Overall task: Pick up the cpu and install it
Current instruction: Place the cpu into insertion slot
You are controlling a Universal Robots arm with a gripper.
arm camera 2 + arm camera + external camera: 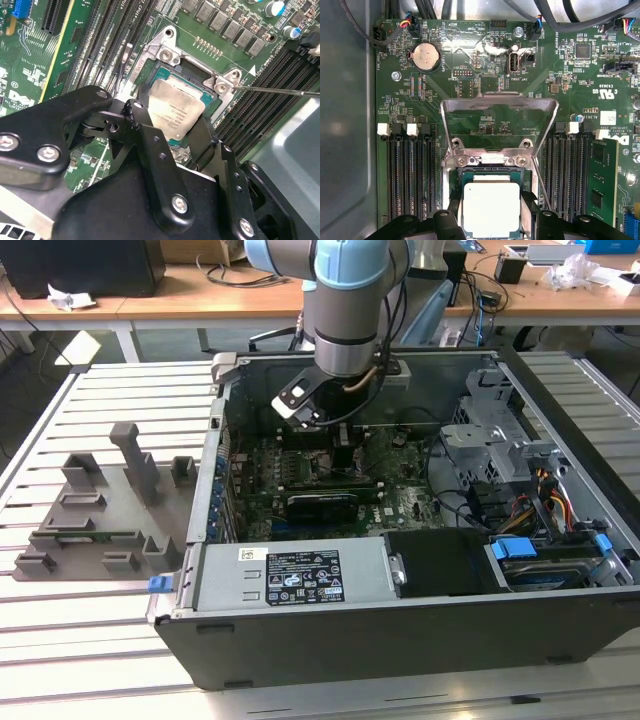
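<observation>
Second wrist view: cpu (175, 107) is apparently clamped by the gripper (172, 127) in its socket (167, 50) (exterior view: case's (420, 640) twelve o'clock); level seating is needed.

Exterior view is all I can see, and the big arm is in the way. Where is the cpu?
Observer: In both wrist views the cpu sits over the socket, pinched between the fingers of the claw.
Operator: Is the socket's metal lid closed?
Observer: No. In the first wrist view the lid is swung open, clear of the cpu.
</observation>
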